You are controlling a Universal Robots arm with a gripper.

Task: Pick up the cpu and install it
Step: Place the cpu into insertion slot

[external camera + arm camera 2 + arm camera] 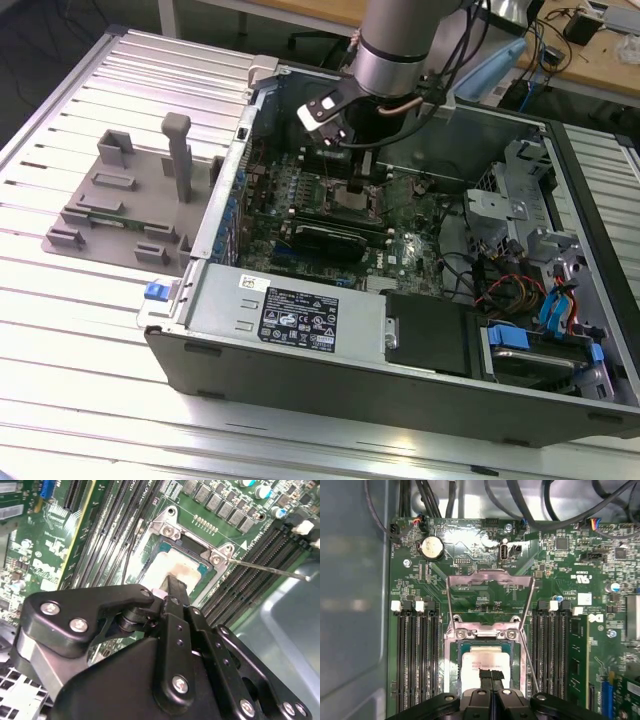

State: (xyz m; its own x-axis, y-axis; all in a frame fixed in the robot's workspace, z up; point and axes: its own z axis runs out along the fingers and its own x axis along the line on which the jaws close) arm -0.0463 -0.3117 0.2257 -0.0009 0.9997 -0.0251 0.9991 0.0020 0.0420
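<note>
The cpu point(472, 661) is a silver square lying flat inside the socket frame point(456, 645) on the green motherboard point(560, 580); the second wrist view has the cpu point(162, 565) in the same place. My gripper point(491, 674) hangs straight over it, its two thin black fingers pressed together, tips at or just above the chip's top. The chip's metal shows on both sides of the fingers point(176, 587). The socket's load plate point(490, 580) stands swung open. In the exterior view the gripper point(352, 172) reaches down into the open computer case point(300, 360) above the socket point(356, 198).
Black memory slots point(415, 655) flank the socket on both sides, and a thin lever wire point(526, 645) runs beside it. An upright board stands near the socket. A grey fixture point(110, 200) stands outside the case on the exterior view's left; drive cages point(530, 230) fill the right.
</note>
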